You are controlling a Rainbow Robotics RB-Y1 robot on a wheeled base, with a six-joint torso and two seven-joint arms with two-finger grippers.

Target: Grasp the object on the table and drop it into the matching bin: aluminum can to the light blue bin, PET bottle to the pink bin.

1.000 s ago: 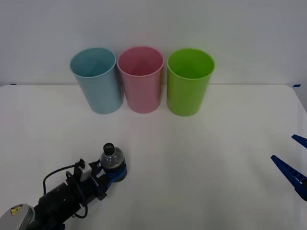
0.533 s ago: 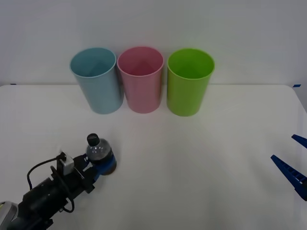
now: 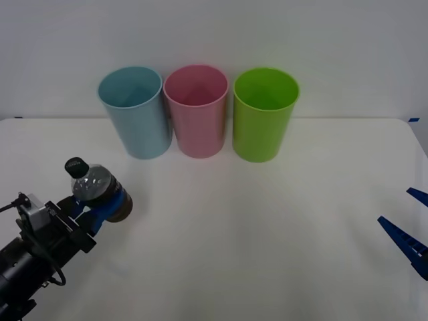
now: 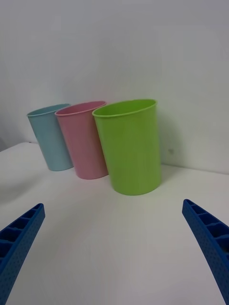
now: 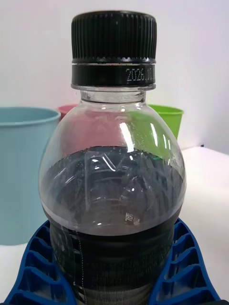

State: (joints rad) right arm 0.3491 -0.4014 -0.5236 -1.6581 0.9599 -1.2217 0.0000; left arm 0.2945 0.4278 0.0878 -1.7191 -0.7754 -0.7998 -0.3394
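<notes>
one pet bottle (image 3: 97, 188) in left jaws, three bins behind

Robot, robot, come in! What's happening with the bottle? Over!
Left gripper shut on PET bottle, left of the bins. Right gripper open, parked at right table edge. Pink bin ahead, nothing blocking.

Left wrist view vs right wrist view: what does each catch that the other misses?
Left wrist only: the PET bottle, black cap up, upright, clamped between the left gripper's blue fingers around its dark lower body.

Right wrist only: the right gripper, fingers spread wide with nothing between them, plus a broad stretch of bare white table in front of the bins.

Both: the light blue bin, the pink bin and the lime green bin, standing in a row against the white wall.
</notes>
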